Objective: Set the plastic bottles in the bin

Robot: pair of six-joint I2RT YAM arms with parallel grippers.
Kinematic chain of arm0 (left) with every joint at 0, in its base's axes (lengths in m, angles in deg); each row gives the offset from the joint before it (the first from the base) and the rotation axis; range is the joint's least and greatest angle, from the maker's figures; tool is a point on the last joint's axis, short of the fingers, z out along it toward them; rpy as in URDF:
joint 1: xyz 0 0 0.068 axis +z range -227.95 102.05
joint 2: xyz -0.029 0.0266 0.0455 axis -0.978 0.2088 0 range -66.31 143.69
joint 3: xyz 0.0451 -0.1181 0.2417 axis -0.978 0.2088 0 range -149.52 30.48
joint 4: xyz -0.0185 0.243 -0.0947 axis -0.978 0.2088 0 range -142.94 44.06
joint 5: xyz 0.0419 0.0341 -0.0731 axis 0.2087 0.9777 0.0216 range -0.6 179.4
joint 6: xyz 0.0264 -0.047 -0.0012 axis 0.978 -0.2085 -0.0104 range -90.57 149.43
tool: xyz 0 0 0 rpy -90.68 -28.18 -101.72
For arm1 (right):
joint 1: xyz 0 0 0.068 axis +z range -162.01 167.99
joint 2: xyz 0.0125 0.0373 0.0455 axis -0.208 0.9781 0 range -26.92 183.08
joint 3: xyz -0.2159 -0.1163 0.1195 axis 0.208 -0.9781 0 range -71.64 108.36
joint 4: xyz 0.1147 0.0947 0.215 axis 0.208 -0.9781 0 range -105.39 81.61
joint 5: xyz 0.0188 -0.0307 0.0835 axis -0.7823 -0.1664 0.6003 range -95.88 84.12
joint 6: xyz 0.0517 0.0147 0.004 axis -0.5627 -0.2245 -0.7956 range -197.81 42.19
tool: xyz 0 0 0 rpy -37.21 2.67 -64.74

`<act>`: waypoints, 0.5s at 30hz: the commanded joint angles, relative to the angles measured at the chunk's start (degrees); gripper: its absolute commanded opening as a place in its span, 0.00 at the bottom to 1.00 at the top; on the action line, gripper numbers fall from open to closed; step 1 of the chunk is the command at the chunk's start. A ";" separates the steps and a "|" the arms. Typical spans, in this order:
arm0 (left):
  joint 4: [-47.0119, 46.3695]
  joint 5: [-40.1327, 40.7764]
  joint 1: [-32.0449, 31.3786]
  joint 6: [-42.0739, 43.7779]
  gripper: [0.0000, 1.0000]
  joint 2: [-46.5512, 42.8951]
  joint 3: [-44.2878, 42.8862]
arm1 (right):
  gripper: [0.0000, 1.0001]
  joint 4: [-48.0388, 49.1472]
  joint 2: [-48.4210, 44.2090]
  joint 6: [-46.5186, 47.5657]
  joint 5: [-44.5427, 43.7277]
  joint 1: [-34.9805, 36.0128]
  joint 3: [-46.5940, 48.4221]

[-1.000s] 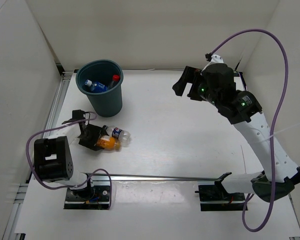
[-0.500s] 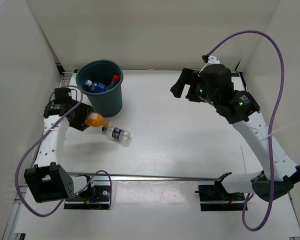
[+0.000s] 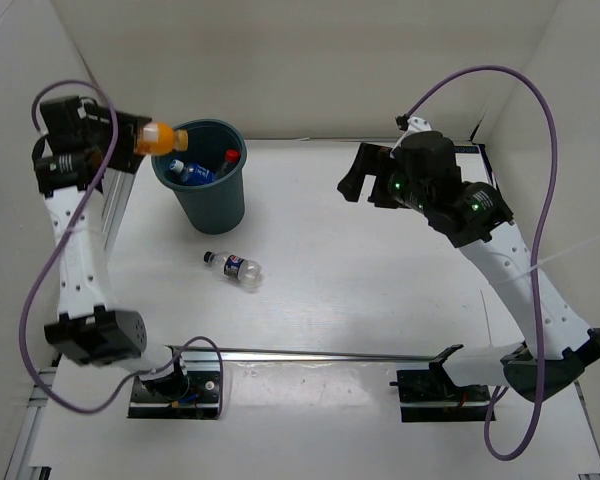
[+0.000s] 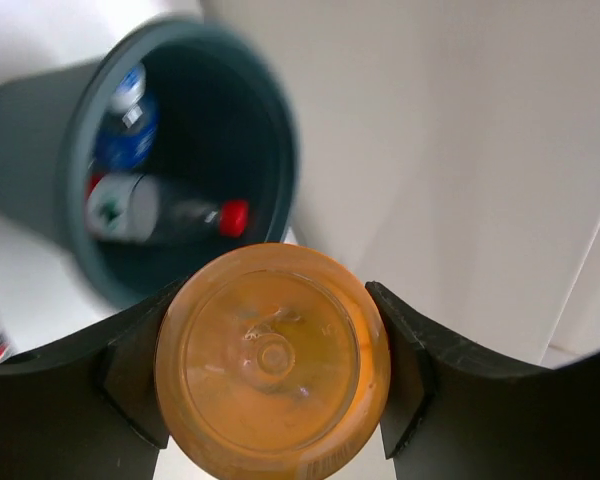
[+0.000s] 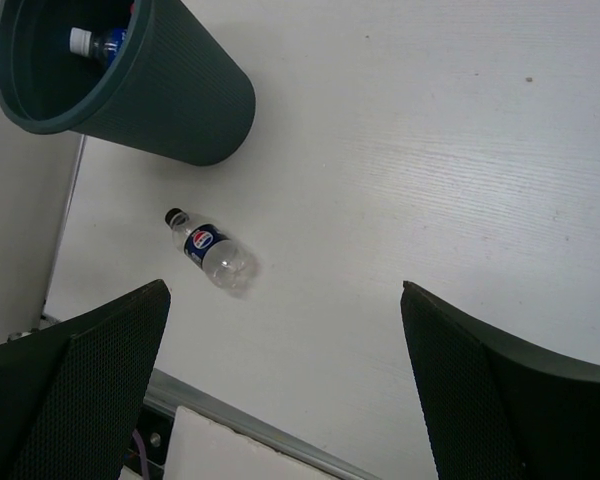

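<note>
- The left gripper [image 3: 132, 136] is clamped on the orange-filled bottle [image 3: 161, 137] and holds it high at the left rim of the bin [image 3: 216, 206].
- The bottle's long axis runs along the fingers, with its base toward the wrist. The bin mouth lies just ahead and below.
- The blue-label bottle [image 3: 192, 173] and the red-cap bottle [image 3: 229, 157] lie inside the bin.
- The small clear bottle [image 3: 232, 267] lies on its side on the table [image 3: 380, 300] near the bin's foot.
- The right gripper [image 3: 366, 182] is spread wide and empty, well apart from that bottle.

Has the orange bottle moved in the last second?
Yes. The orange bottle lay nearer the arm bases than the bin, beside the small clear bottle; now the left gripper holds it raised at the bin's left rim.
</note>
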 commanded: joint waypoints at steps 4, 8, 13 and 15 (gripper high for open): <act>-1.58 -4.88 0.28 5.28 0.69 17.05 -18.71 | 1.00 1.29 -2.96 2.39 -0.56 -0.19 -2.73; -0.88 -9.39 -1.65 8.10 0.85 25.41 -26.21 | 1.00 1.29 -5.59 3.44 -1.87 -0.72 -4.93; -2.72 -8.08 -1.65 11.33 1.00 21.56 -22.18 | 1.00 1.29 -7.61 3.45 -1.88 -1.95 -7.57; -2.73 -5.80 -1.65 12.93 1.00 18.41 -21.64 | 1.00 1.29 -7.62 3.97 -1.88 -1.95 -8.10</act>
